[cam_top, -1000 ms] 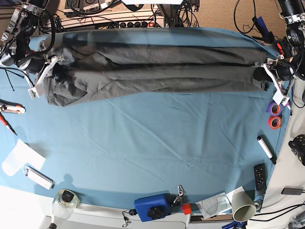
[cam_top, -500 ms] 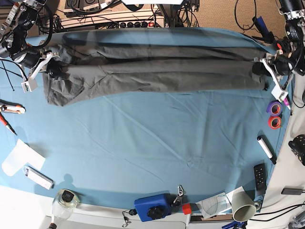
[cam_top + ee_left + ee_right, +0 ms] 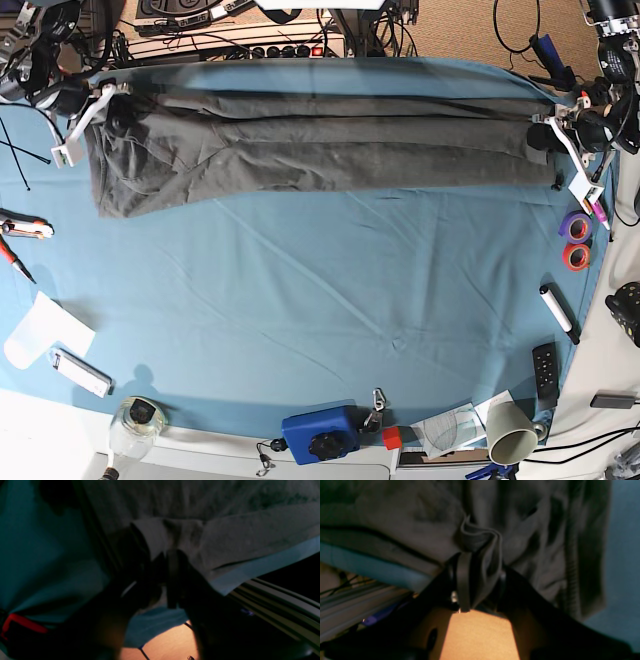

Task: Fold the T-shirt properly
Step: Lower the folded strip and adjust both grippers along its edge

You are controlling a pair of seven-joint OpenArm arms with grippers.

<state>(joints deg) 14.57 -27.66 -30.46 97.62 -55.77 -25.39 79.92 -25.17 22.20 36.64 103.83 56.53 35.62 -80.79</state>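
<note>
The dark charcoal-grey T-shirt (image 3: 320,145) lies stretched in a long folded band across the far side of the blue-clothed table. My left gripper (image 3: 548,132) is at the band's right end in the base view, slightly open around a fold of the T-shirt (image 3: 175,537). My right gripper (image 3: 108,112) is at the band's left end, slightly open around a bunched fold of the T-shirt (image 3: 480,555). The loose lower left corner (image 3: 120,200) sags toward me.
Purple and red tape rolls (image 3: 575,240), a white marker (image 3: 558,313) and a black remote (image 3: 545,372) lie along the right edge. A blue box (image 3: 320,432), a paper cup (image 3: 512,432) and a glass jar (image 3: 138,420) stand at the front. Cables run behind the table.
Both grippers have moved toward the far edge of the table, drawing the shirt band with them. The band now lies higher and straighter.
</note>
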